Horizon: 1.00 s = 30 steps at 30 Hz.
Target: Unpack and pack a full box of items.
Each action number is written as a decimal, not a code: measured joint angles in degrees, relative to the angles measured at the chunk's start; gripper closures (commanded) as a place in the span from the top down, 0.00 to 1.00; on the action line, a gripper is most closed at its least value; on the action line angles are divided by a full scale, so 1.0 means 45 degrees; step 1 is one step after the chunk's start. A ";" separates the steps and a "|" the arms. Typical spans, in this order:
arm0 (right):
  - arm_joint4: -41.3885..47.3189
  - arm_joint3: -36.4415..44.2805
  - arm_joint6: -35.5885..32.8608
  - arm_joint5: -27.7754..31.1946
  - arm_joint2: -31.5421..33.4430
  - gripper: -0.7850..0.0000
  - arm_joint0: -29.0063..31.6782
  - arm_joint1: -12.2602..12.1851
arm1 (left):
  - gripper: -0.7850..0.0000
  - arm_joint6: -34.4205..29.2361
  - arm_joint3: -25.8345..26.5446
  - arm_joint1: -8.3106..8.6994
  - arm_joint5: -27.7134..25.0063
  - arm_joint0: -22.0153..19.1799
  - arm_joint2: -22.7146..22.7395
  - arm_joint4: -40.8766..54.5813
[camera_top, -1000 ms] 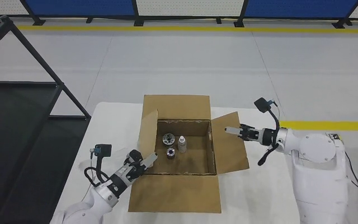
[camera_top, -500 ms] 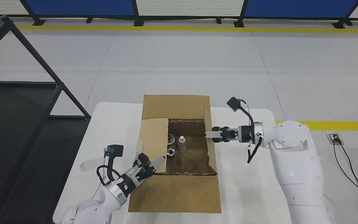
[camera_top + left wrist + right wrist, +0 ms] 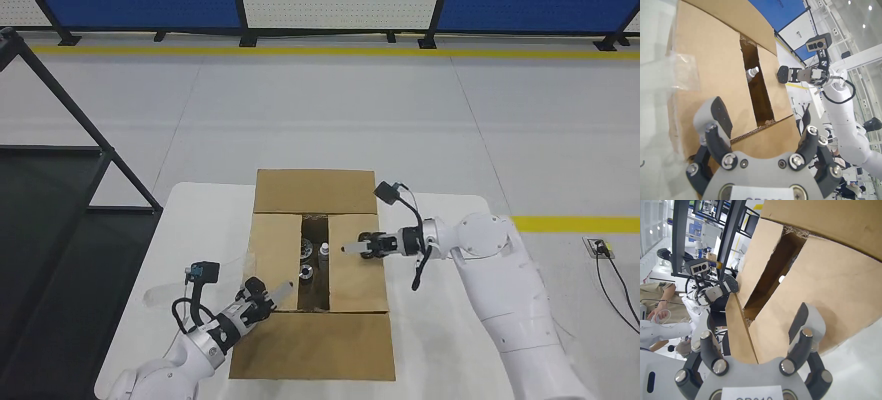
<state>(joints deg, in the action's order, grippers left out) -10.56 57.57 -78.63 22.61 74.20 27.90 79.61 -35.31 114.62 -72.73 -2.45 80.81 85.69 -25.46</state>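
Top view: box flaps (image 3: 356,280) lower, right pincer (image 3: 350,246) farther inward

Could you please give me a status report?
Left end effector open, by left flap; right end effector open, at right flap. Box flaps nearly shut, bottle inside. Plastic bag beside box.

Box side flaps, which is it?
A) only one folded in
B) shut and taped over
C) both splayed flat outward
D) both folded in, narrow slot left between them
D: in the top view both side flaps of the box lie over the opening, leaving a narrow slot between them where a white bottle shows.
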 measured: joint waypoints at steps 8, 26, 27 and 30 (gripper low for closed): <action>-0.0709 0.0953 0.0580 0.0622 -0.0522 1.00 0.0510 -0.0171 | 1.00 0.0035 0.0049 0.0078 -0.0062 0.0116 -0.0042 -0.0005; -0.1616 0.2812 0.1486 0.0036 -0.1151 1.00 0.1455 -0.0568 | 1.00 0.1005 -0.0125 0.0139 0.0590 0.0104 -0.0325 -0.0039; -0.1615 0.2858 0.1500 0.0009 -0.1174 1.00 0.1484 -0.0585 | 1.00 0.1037 -0.0115 0.0143 0.0589 0.0109 -0.0327 -0.0021; -0.1611 0.3008 0.1520 -0.0074 -0.1272 1.00 0.1582 -0.0640 | 1.00 0.1097 -0.0011 0.0164 0.0545 0.0144 -0.0249 0.0084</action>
<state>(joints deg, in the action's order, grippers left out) -17.82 71.11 -71.79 22.28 68.48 35.02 76.74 -30.38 114.57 -71.99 0.00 81.46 84.57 -25.08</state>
